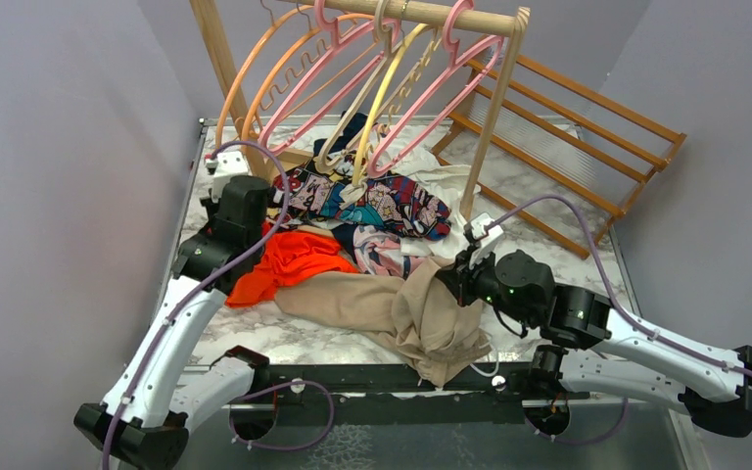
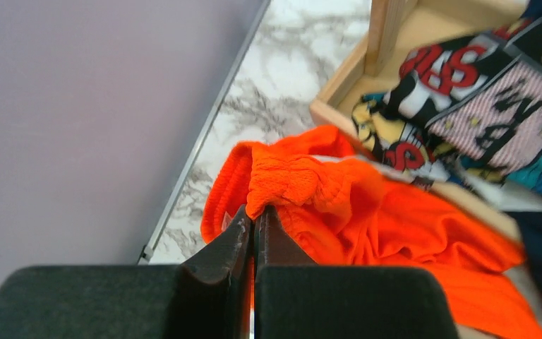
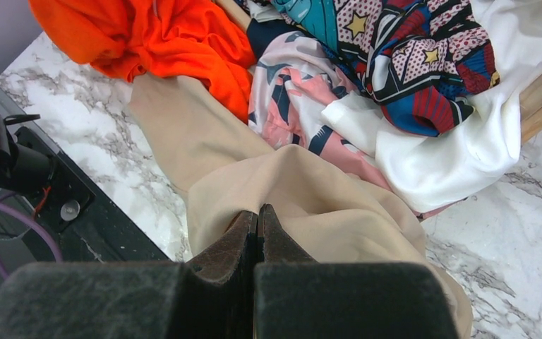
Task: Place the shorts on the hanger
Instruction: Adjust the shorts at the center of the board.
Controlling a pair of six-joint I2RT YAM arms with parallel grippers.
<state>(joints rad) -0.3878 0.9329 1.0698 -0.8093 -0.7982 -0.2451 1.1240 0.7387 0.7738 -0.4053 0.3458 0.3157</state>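
Two grippers, both clamped shut. Re writing: big red block letters on the comic-print cloth (image 2: 466, 78), seen from the left wrist cam, starting "SP" and then lost in a fold, rest too crumpled to read. Left arm: stretched fwd along the left side of the marble table (image 1: 255, 338), wrist tipped down at the orange garment (image 1: 289, 264). Left gripper (image 2: 255, 212) closed w/ its tips right against a bunched orange fold, can't tell if pinching any of it tbh. Right arm: elbow out to the right, forearm angled in twd the middle. Right gripper (image 3: 257, 212) squeezed tight on the shorts (image 1: 372, 304), holding a raised ridge of the beige fabric. Shorts otherwise sprawled front-center on the table, one end tucked under the orange garment and a pink patterned cloth (image 3: 289, 106), other end bunched up at the right gripper and drooping over the near table edge. Hanger (image 1: 431, 116): pink, hooked on the wooden rail (image 1: 450, 15) at the back w/ orange, yellow and another pink one, hanging above the clothes pile and well apart from the shorts.
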